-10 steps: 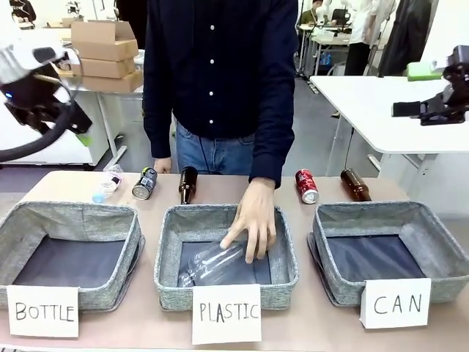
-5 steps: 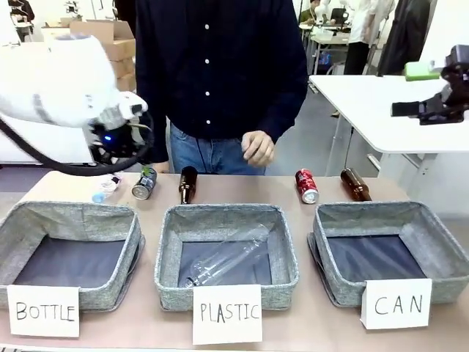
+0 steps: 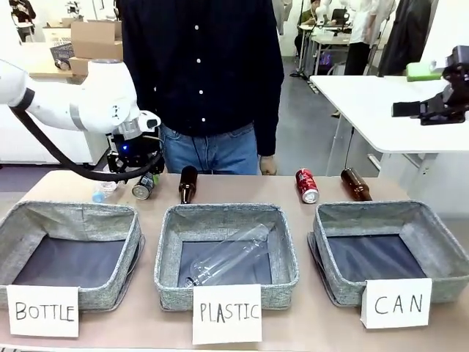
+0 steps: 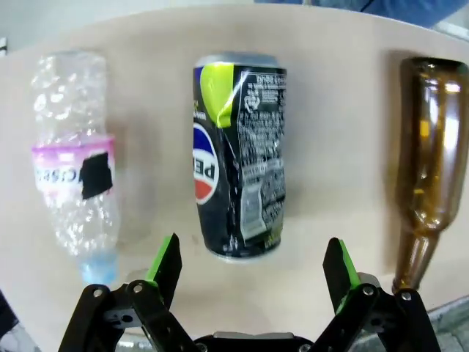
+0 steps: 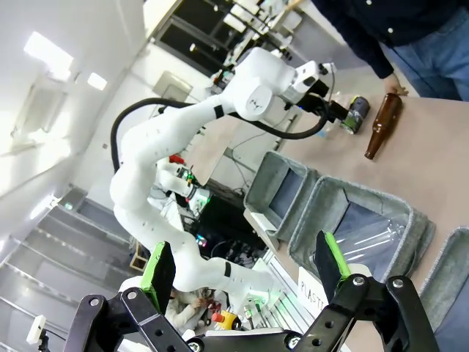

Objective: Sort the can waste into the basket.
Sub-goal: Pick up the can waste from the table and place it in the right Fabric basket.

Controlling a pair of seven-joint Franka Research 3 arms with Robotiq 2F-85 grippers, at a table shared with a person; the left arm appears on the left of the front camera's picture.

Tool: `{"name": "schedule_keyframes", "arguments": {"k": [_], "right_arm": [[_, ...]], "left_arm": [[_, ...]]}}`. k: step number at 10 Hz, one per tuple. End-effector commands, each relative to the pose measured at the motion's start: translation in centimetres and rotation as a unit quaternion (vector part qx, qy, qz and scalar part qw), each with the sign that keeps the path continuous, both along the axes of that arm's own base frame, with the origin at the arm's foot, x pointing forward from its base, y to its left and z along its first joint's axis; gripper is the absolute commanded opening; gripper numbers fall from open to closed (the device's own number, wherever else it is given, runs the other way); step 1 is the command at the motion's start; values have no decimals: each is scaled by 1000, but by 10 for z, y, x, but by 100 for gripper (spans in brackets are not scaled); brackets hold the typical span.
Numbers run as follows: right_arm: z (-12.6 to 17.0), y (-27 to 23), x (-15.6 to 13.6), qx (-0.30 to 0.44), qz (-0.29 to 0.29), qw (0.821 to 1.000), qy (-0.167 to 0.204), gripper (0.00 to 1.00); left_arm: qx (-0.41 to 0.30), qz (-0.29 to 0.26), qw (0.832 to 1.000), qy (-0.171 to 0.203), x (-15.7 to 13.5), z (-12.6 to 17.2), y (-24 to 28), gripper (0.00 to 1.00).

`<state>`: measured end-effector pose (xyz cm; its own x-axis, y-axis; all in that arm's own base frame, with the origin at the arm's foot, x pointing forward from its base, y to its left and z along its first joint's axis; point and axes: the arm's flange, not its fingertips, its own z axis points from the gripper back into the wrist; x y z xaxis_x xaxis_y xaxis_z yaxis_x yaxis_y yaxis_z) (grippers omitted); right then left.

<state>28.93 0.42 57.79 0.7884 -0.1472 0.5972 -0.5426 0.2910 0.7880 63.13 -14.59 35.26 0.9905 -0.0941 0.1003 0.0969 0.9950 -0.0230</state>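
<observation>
While the left gripper [image 4: 253, 253] hangs above the far-left part of the beige table [image 3: 146, 323], its jaws stand wide apart and grip nothing. In the left wrist view the green pads [image 4: 167, 258] flank the near end of the black-and-silver drink can with green marks [image 4: 238, 158], without touching it. This can lies on its side on the table. On one side of it lies a crumpled clear plastic bottle with a pink label band [image 4: 73, 154], and on the other a brown glass bottle [image 4: 429, 161], each apart from the can.

The right gripper [image 5: 244, 253] is held in the air off the table (its fingers spread wide, with nothing between them).

The red drink can with white markings [image 3: 306, 185] lies on its side near the far edge of the table, just beside a second brown glass bottle [image 3: 355, 183]. Both lie behind the square grey woven-fabric basket [image 3: 388, 211] fronted by the white card handwritten "CAN" [image 3: 396, 302]. This basket holds no can.

The middle grey basket carded "PLASTIC" [image 3: 227, 213] holds a clear plastic bottle [image 3: 231, 257]. The left grey basket carded "BOTTLE" [image 3: 73, 213] shows its dark lining. A person in a dark buttoned shirt [image 3: 201, 73] stands at the far side of the table.
</observation>
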Motion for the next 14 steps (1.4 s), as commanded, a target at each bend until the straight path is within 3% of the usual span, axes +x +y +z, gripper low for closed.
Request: {"name": "schedule_keyframes", "arguments": {"k": [1,8,9,10,11,12,13,14], "right_arm": [[2,2,5,9,2,1000,-17,100],[2,2,5,9,2,1000,-17,100],[2,2,5,9,2,1000,-17,100],[2,2,5,9,2,1000,-17,100],[2,2,5,9,2,1000,-17,100],[2,2,5,9,2,1000,-17,100],[2,2,5,9,2,1000,-17,100],[2,2,5,9,2,1000,-17,100]], "left_arm": [[18,-5,1000,0,22,-15,5,100],[9,-3,1000,23,28,-45,7,100],[6,-3,1000,24,28,-45,5,81],[5,-7,1000,22,28,-44,3,81],[1,-11,1000,18,27,-43,1,62],[0,-14,1000,11,26,-42,-1,75],[-3,-16,1000,9,26,-41,-2,43],[-4,-18,1000,6,25,-40,-2,56]]}}
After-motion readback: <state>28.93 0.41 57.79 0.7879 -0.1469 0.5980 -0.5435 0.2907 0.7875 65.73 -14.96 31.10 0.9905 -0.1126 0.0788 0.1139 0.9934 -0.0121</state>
